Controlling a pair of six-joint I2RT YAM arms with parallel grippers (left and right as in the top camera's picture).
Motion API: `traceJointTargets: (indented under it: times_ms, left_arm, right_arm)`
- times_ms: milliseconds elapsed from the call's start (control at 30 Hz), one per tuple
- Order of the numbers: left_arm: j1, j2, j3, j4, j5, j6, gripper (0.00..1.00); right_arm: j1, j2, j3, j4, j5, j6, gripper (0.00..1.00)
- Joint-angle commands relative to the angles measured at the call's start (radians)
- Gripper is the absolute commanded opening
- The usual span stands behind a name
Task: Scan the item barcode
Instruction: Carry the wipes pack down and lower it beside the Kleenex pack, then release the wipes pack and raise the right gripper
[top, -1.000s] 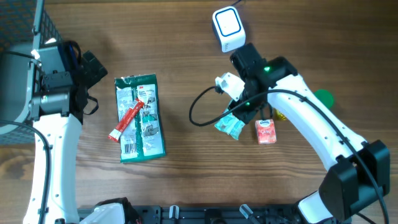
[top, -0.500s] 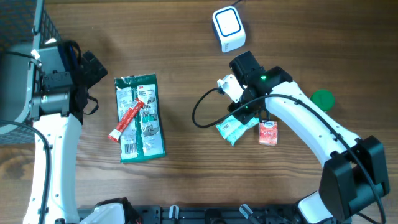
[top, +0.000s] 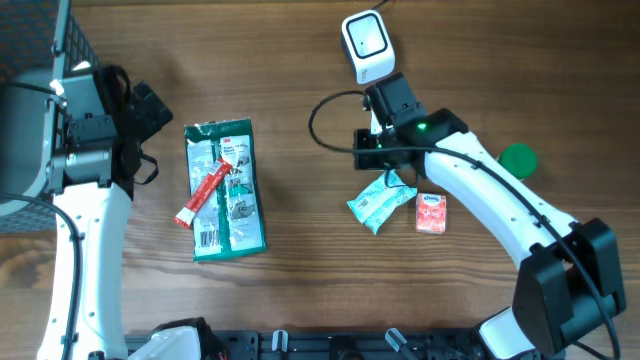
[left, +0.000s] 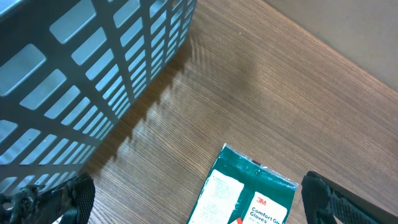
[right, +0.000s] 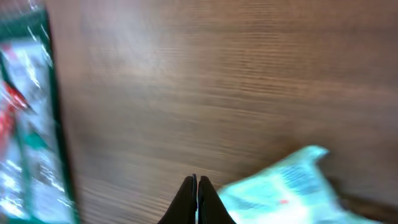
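A white barcode scanner (top: 365, 42) stands at the back of the table. A teal packet (top: 380, 203) lies flat on the wood, free of any grip, and shows blurred at the lower right in the right wrist view (right: 286, 183). My right gripper (top: 362, 142) hovers between the scanner and the packet. Its fingers (right: 196, 186) are pressed together with nothing between them. My left gripper (top: 140, 130) stays wide open at the far left, above the top edge of a green gloves pack (left: 249, 193).
The green gloves pack (top: 225, 190) has a red stick sachet (top: 203, 193) lying on it. A small red packet (top: 430, 212) sits right of the teal one, and a green disc (top: 518, 158) further right. A grey slatted basket (left: 81, 74) stands at the left edge. A black cable (top: 325, 110) loops beside the right wrist.
The right gripper held the teal packet a second ago, and the packet now lies on the table. It has since drawn back toward the scanner and shut empty. The left arm has not moved.
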Motion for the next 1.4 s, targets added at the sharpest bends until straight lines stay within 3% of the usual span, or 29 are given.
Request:
traceJointTargets:
  times_ms: [0, 167, 567, 900, 1233, 1367]
  left_arm:
    - [0.004, -0.001, 0.004, 0.003, -0.005, 0.009, 1.00]
    - [0.004, -0.001, 0.004, 0.003, -0.005, 0.009, 1.00]
    - [0.004, -0.001, 0.004, 0.003, -0.005, 0.009, 1.00]
    - [0.004, -0.001, 0.003, 0.003, -0.005, 0.009, 1.00]
    - [0.004, -0.001, 0.004, 0.003, -0.005, 0.009, 1.00]
    - [0.004, -0.001, 0.003, 0.003, -0.005, 0.009, 1.00]
  right_arm:
    - [0.064, 0.011, -0.035, 0.071, -0.023, 0.261, 0.04]
    - [0.153, 0.017, -0.107, 0.180, 0.084, 0.297, 0.04]
    - [0.180, 0.142, -0.143, 0.159, 0.193, 0.364, 0.04]
    - [0.111, 0.147, -0.119, -0.050, 0.253, 0.359, 0.04]
    - [-0.003, 0.147, -0.096, -0.247, 0.337, 0.170, 0.04]
    - [-0.011, 0.147, -0.091, -0.251, 0.316, 0.063, 0.04]
